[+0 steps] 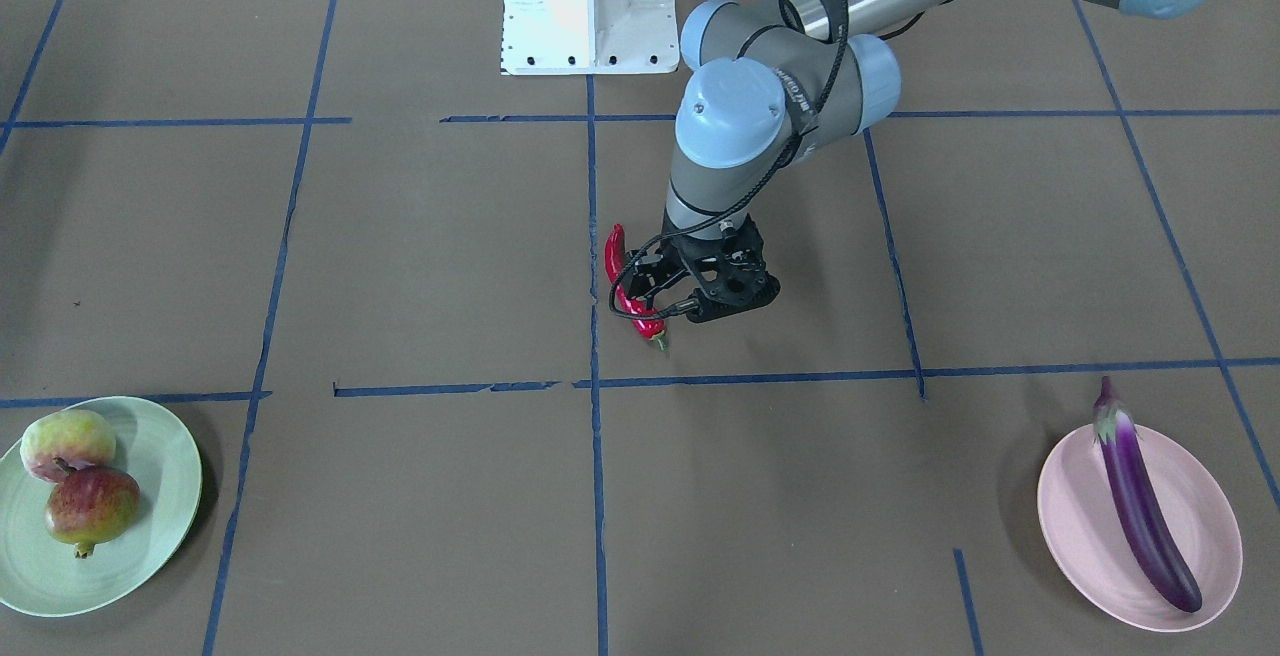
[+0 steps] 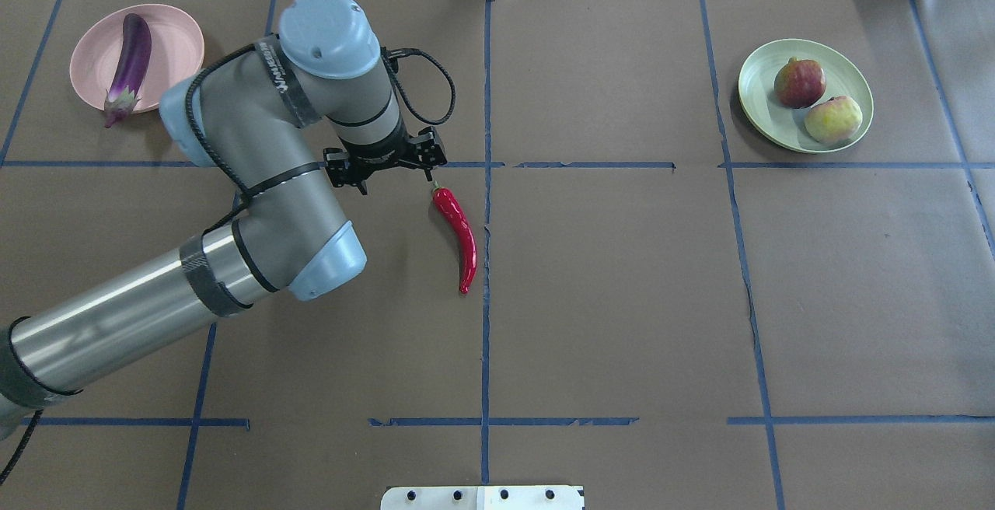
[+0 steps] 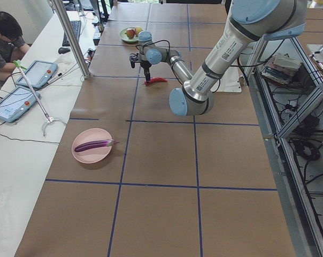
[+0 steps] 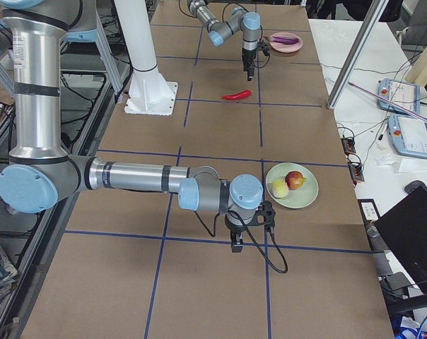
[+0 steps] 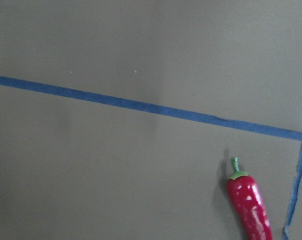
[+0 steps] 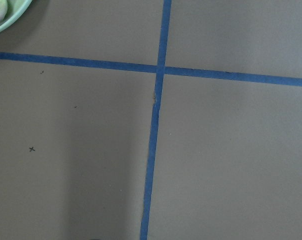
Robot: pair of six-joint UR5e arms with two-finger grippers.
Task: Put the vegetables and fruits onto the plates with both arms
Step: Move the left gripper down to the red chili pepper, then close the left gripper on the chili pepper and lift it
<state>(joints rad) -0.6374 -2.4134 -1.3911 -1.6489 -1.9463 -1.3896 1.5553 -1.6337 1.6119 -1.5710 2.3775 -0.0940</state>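
The red chili pepper [image 1: 625,281] lies on the brown table near its middle, and shows in the overhead view [image 2: 457,234]. My left gripper [image 1: 668,294] hovers just beside its green stem end, open and empty. The left wrist view shows the chili [image 5: 248,202] at the lower right. The purple eggplant [image 1: 1140,506] lies on the pink plate [image 1: 1205,496]. The peach [image 1: 68,444] and the pomegranate [image 1: 92,508] sit on the mint green plate [image 1: 165,496]. My right gripper [image 4: 236,240] hangs low beside that plate [image 4: 305,198]; it is open.
The white base block [image 1: 588,6] stands at the robot's edge of the table. Blue tape lines cross the brown surface. An operator [image 3: 4,43] sits at a side bench with tablets, beyond the table's far edge.
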